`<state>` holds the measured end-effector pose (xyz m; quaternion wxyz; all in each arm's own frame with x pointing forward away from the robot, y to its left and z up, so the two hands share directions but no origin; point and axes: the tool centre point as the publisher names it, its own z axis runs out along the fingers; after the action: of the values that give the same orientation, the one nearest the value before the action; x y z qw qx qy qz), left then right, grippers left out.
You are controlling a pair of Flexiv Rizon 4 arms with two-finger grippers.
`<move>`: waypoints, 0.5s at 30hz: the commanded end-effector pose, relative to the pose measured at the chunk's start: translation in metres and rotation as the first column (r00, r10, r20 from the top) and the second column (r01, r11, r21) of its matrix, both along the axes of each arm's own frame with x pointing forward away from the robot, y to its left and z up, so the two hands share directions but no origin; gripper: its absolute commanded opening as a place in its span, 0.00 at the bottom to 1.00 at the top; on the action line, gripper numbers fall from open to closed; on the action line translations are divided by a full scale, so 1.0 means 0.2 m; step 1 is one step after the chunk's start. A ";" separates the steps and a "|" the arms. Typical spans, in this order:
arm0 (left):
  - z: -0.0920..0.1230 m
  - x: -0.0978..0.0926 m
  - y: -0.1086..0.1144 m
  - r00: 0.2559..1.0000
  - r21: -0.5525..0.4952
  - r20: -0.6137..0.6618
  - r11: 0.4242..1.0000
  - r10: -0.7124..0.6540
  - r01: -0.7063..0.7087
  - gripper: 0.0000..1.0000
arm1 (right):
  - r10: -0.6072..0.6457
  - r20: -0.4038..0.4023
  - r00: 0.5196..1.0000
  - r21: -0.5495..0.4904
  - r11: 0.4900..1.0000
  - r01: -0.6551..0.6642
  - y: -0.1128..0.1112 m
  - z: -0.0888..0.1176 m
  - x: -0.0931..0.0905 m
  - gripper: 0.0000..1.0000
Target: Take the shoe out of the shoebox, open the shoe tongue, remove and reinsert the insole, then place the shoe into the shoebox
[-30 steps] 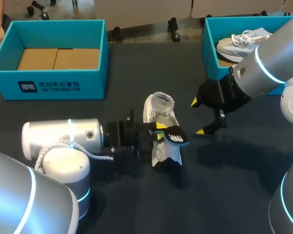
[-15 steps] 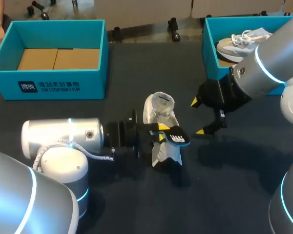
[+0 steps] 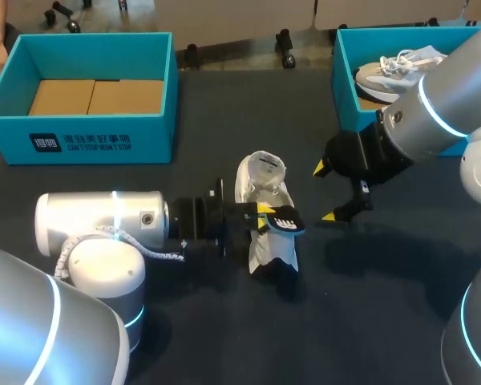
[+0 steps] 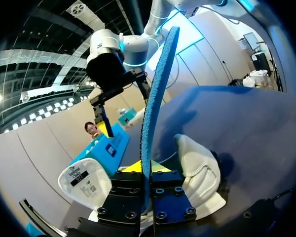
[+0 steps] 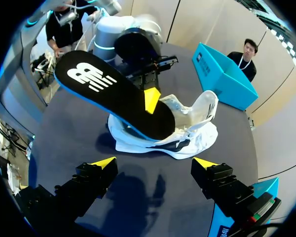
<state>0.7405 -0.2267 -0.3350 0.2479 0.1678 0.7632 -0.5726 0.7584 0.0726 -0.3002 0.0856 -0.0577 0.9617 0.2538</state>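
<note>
A white shoe (image 3: 260, 180) lies on the dark table, its tongue (image 4: 84, 180) folded open. My left gripper (image 3: 263, 216) comes in from the left and is shut on the black, blue-edged insole (image 3: 287, 220), gripping its edge over the shoe. From the left wrist, the insole (image 4: 155, 94) stands edge-on between the closed fingers, with the shoe (image 4: 200, 173) underneath. My right gripper (image 3: 324, 192) hangs open just right of the shoe. In its wrist view, the insole (image 5: 108, 94) slants up out of the shoe (image 5: 187, 131) ahead of the spread right gripper (image 5: 154, 163).
A blue shoebox (image 3: 80, 136) with a cardboard floor stands at the back left. A second blue box (image 3: 345, 80) at the back right holds another pale shoe (image 3: 393, 68), partly behind my right arm.
The left fingers have pinched tighter on the insole, which shifted slightly left over the shoe. The right arm has not moved.
</note>
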 end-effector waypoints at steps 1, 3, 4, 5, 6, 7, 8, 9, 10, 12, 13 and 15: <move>-0.03 0.04 -0.03 1.000 0.009 0.006 1.000 0.007 -0.007 0.00 | 0.000 0.001 1.000 0.001 1.000 0.000 0.00 0.00 0.00 1.00; -0.04 0.04 -0.03 1.000 0.017 0.016 1.000 0.007 -0.008 0.00 | 0.000 0.001 1.000 0.001 1.000 0.000 0.00 0.00 0.00 1.00; -0.04 0.05 -0.03 1.000 0.020 0.020 1.000 0.008 -0.008 0.00 | 0.000 0.001 1.000 0.001 1.000 0.000 0.00 0.00 0.00 1.00; -0.05 0.05 -0.03 1.000 0.022 0.020 1.000 0.010 -0.010 0.00 | 0.000 0.001 1.000 0.001 1.000 0.000 0.00 0.00 0.00 1.00; -0.06 0.06 -0.03 1.000 0.029 0.025 0.999 0.016 -0.017 0.00 | 0.000 0.001 1.000 0.001 1.000 0.000 0.00 0.00 0.00 1.00; -0.06 0.06 -0.03 0.999 0.030 0.027 0.999 0.017 -0.018 0.00 | 0.000 0.001 1.000 0.001 1.000 0.000 0.00 0.00 0.00 1.00; -0.06 0.07 -0.02 0.999 0.031 0.027 0.999 0.020 -0.021 0.00 | 0.000 0.001 1.000 0.001 1.000 0.000 0.00 0.00 0.00 1.00; -0.06 0.07 -0.02 0.999 0.032 0.028 0.999 0.022 -0.023 0.00 | 0.000 0.001 1.000 0.001 1.000 0.000 0.00 0.00 0.00 1.00; -0.06 0.07 -0.02 0.999 0.034 0.028 0.999 0.023 -0.024 0.00 | 0.000 0.001 1.000 0.001 1.000 0.000 0.00 0.00 0.00 1.00; -0.05 0.07 -0.01 0.999 0.036 0.029 0.999 0.025 -0.026 0.00 | 0.000 0.001 1.000 0.001 1.000 0.000 0.00 0.00 0.00 1.00; -0.04 0.06 0.00 0.999 0.037 0.029 0.999 0.024 -0.025 0.00 | 0.000 0.001 1.000 0.001 1.000 0.000 0.00 0.00 0.00 1.00; -0.03 0.04 0.00 0.999 0.035 0.030 0.999 0.020 -0.021 0.12 | 0.000 0.001 1.000 0.001 1.000 0.000 0.00 0.00 0.00 1.00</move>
<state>0.7509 -0.2277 -0.3432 0.2629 0.1720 0.7694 -0.5562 0.7584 0.0726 -0.3002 0.0856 -0.0577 0.9617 0.2538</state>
